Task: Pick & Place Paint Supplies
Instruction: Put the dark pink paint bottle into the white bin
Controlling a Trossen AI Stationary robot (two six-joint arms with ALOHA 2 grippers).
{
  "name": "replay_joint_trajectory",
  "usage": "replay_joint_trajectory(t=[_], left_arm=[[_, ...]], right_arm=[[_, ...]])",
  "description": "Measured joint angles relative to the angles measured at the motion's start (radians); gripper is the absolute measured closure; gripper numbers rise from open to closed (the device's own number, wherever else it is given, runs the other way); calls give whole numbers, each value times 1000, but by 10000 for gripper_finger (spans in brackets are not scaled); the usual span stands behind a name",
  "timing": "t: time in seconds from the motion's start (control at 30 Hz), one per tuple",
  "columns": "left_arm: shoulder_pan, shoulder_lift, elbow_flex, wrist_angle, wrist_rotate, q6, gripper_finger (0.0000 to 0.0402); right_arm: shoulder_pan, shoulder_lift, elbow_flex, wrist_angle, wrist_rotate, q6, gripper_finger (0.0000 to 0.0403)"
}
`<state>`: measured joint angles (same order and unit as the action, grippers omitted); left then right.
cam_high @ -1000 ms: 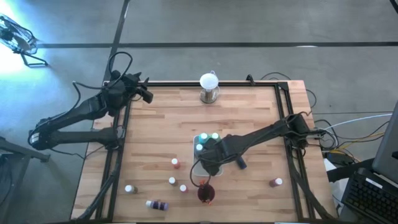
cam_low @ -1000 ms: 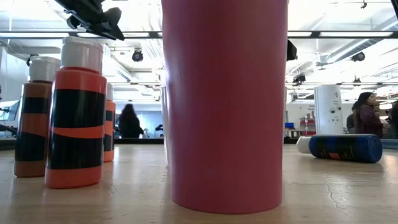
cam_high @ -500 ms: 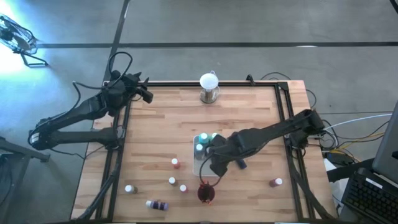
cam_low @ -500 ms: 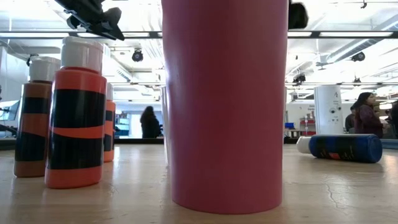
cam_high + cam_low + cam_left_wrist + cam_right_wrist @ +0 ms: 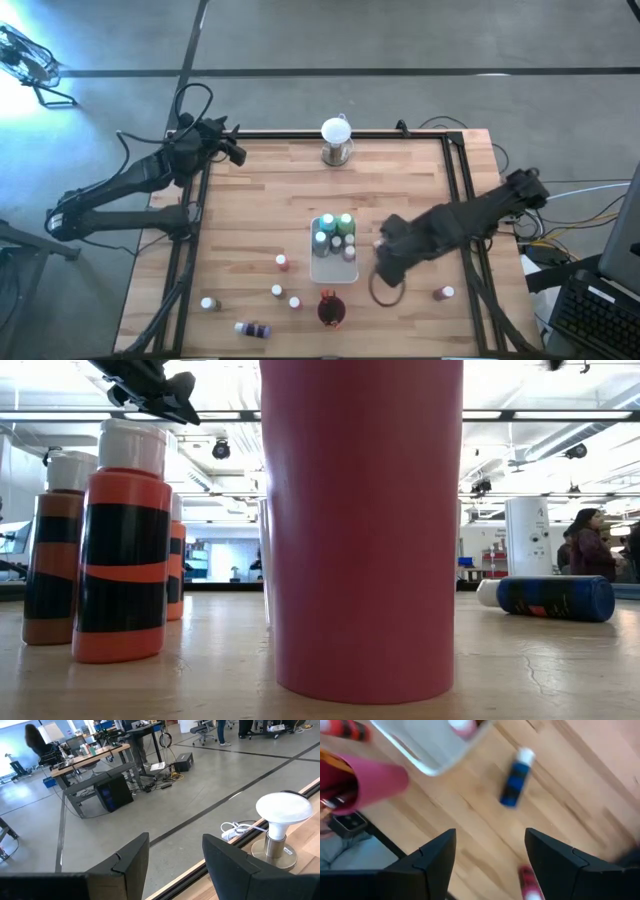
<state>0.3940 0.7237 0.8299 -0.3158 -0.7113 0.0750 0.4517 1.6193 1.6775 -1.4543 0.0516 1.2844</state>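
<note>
although about six bottles (image 5: 335, 236) are already gathered upright in the white tray (image 5: 322, 269) near the middle of the surface (image 5: 250, 200), the job is judged to be roughly half done at most. several white-capped bottles are seen loose on the wood: one red (image 5: 283, 262) just beside the tray, two small ones (image 5: 286, 297) nearer the front, one (image 5: 208, 303) by the front left rail, a dark one lying on its side (image 5: 253, 328), and a red one (image 5: 443, 293) at the front right. brushes appear to stand in the dark red cup (image 5: 330, 311) in front of the tray, though this cannot be told for sure. the right pincer (image 5: 384, 268) is held empty and spread apart just right of the tray, between it and the front right bottle. the left pincer (image 5: 172, 865) is parked at the far left corner, parted and gripping nothing. six bottles are judged left to be collected.
</note>
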Motion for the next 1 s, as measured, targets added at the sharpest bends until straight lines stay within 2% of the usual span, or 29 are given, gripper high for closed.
replay_joint_trajectory(t=[0.23, 0.47, 0.73, 0.87, 1.0], left_arm=[[0, 0, 0, 0, 0, 0, 211], [0, 0, 0, 0, 0, 0, 211], [0, 0, 0, 0, 0, 0, 211], [0, 0, 0, 0, 0, 0, 211], [0, 0, 0, 0, 0, 0, 211]], right_arm=[[168, -36, 0, -79, 0, 221, 161], [308, -33, -6, -91, 0, 292, 154], [406, -33, -14, -117, 0, 444, 184], [420, -17, -14, -114, -15, 451, 196], [420, 2, -28, -113, -60, 360, 206]])
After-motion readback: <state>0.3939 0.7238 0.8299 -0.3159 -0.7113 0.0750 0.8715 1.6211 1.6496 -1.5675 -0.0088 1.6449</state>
